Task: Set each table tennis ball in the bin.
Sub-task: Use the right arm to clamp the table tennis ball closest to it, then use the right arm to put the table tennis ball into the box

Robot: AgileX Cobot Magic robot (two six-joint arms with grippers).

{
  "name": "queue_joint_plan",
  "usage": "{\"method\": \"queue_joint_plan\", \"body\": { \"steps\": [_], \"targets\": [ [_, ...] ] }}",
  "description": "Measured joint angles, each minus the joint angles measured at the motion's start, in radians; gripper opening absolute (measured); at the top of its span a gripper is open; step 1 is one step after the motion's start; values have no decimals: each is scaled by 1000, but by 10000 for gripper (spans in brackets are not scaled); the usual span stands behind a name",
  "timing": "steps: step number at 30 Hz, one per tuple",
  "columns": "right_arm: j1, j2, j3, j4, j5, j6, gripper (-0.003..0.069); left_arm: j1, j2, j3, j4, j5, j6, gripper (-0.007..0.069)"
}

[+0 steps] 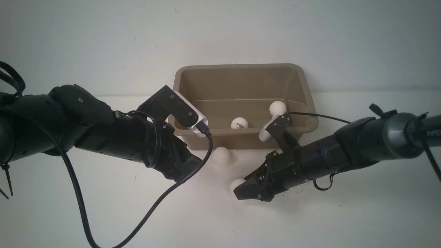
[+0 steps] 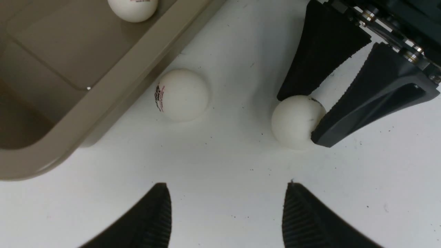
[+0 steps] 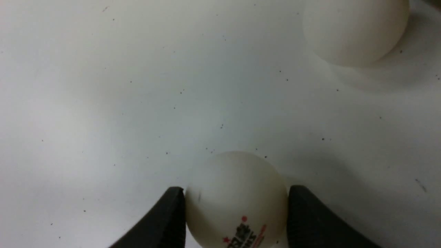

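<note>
Now, a table tennis ball snug between the right end effector's fingertips; left end effector wide.

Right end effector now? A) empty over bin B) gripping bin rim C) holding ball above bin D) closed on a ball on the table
D: the right end effector has a finger against each side of a table tennis ball on the table, outside the bin.

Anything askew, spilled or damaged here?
Nothing stands out. The bin sits upright holding two balls; one loose ball lies by its near wall, and the right tool grips a fourth ball. Only fine dark specks dot the table.
</note>
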Motion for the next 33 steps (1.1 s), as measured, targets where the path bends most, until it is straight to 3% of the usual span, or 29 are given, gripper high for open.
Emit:
{"method": "queue_joint_plan", "body": {
  "steps": [14,18,24,33],
  "targets": [
    [0,-172,0,-111,72,-124,344,0,0,0,0,-1,0,395],
    [-1,-291,-26,-133,-120,-189,344,0,0,0,0,-1,0,395],
    [-20,-260,-134,-118,-358,-254,344,0,0,0,-36,0,0,395],
    [-88,-59,-326,-98,-309,-221,344,0,0,0,-75,31,0,395]
  ]
}}
